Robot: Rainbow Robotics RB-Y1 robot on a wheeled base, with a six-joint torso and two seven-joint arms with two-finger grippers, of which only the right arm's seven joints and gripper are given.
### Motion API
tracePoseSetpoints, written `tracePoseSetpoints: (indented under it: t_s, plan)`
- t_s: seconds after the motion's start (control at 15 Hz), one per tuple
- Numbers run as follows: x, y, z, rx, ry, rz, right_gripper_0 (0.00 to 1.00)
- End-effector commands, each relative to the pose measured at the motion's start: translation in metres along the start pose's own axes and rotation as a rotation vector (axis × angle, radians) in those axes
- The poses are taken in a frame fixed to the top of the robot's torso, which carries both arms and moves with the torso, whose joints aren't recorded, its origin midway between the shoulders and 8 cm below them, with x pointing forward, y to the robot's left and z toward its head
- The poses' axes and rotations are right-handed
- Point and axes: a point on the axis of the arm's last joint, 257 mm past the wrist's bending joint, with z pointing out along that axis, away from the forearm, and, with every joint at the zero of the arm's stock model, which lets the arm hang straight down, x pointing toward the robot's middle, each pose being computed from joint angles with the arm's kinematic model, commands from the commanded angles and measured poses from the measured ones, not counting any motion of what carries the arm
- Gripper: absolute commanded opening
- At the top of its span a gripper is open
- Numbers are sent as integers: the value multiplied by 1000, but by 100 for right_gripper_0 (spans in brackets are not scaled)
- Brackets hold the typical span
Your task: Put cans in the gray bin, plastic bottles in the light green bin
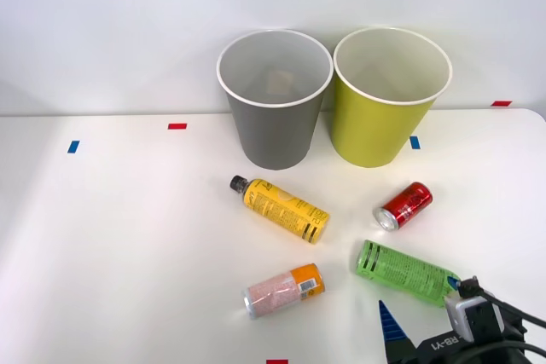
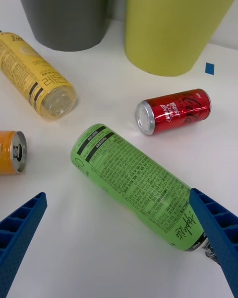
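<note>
Right hand (image 2: 119,238): we see it low at the near right of the counter (image 1: 128,236), its two blue ribbed fingers (image 2: 22,228) spread wide apart and holding nothing; one finger lies across the capped end of the green bottle in the wrist view.
Green bottle (image 1: 405,272): we find it lying on its side just ahead of the hand, base toward the middle of the counter and cap end toward the hand; in the wrist view (image 2: 136,186) its printed label faces up.
Pink can (image 1: 283,289): we see it on its side to the left of the green bottle, apart from it, orange band at its right end and a silver end at its left.
Red can (image 1: 403,205): it lies on its side beyond the green bottle, near it but not touching, silver end pointing toward the near left.
Yellow bottle (image 1: 280,208): it lies on its side near the middle, black cap pointing to the far left, clear base toward the red can.
Gray bin (image 1: 275,121): it stands upright at the back, pale inside.
Light green bin (image 1: 380,121): it stands upright just to the right of the gray bin; we cannot tell whether their rims touch.
Tape marks (image 1: 177,126): we count small red and blue ones scattered on the counter.
</note>
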Motion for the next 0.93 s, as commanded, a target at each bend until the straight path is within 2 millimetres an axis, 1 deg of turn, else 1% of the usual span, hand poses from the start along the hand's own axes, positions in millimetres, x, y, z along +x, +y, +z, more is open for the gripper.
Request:
tracePoseSetpoints:
  t_s: [0.07, 0.27, 0.47, 0.73, 0.93]
  plan:
    - [-11, -3, 6, -54, 27, -3, 100]
    - [-12, -7, 13, -55, 55, -23, 100]
    - [-13, -8, 21, -66, 86, -109, 100]
    - [-4, -12, 25, -81, 149, -261, 100]
    - [3, -9, 27, -100, 197, -365, 100]
